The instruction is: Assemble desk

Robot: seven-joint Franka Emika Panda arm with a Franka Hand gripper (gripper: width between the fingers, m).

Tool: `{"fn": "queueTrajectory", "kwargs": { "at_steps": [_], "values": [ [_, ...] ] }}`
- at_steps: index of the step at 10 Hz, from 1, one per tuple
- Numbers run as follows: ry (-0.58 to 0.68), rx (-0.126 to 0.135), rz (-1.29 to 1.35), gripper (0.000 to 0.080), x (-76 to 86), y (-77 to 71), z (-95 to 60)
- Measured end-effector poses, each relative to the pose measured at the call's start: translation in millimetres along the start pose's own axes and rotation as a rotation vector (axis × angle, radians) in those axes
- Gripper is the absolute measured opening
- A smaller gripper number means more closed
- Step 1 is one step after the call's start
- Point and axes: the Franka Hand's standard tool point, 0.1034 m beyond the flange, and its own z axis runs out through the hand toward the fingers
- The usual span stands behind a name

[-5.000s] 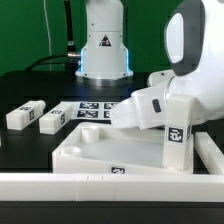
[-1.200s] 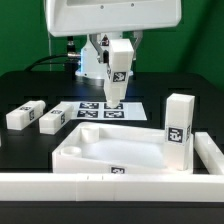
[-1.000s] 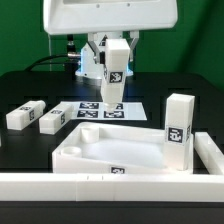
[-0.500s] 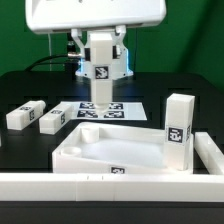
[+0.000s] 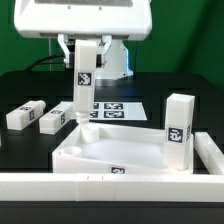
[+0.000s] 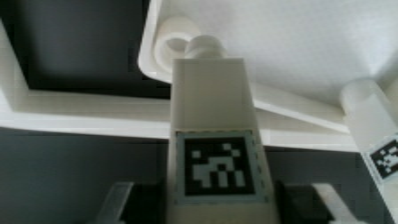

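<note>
The white desk panel (image 5: pixel 105 160) lies flat near the table's front. One white leg (image 5: pixel 179 128) stands upright on its corner at the exterior view's right. My gripper (image 5: pixel 87 52) is shut on another tagged leg (image 5: pixel 85 90) and holds it upright, its lower end above the panel's near left corner socket (image 5: pixel 88 130). They do not touch. In the wrist view the held leg (image 6: pixel 214 120) points at that socket (image 6: pixel 185 47), between my fingers (image 6: pixel 125 200). The standing leg (image 6: pixel 377 130) shows at the edge.
Two loose white legs (image 5: pixel 24 116) (image 5: pixel 54 120) lie on the black table at the exterior view's left. The marker board (image 5: pixel 115 108) lies behind the panel. A long white rail (image 5: pixel 110 185) runs along the table's front edge. The robot base (image 5: pixel 112 60) stands at the back.
My gripper has lifted the leg and carried it toward the exterior view's left, from beside the standing leg to above the panel's near left corner. The other parts have not moved.
</note>
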Motion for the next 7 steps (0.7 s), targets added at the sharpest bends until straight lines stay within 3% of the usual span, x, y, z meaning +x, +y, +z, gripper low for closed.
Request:
{"fn": "queueTrajectory", "kwargs": {
  "at_steps": [4, 7],
  "values": [
    [-0.013, -0.011, 0.007, 0.029, 3.4, 10.0, 18.3],
    [-0.016, -0.013, 0.009, 0.029, 2.1, 11.8, 19.2]
  ]
}}
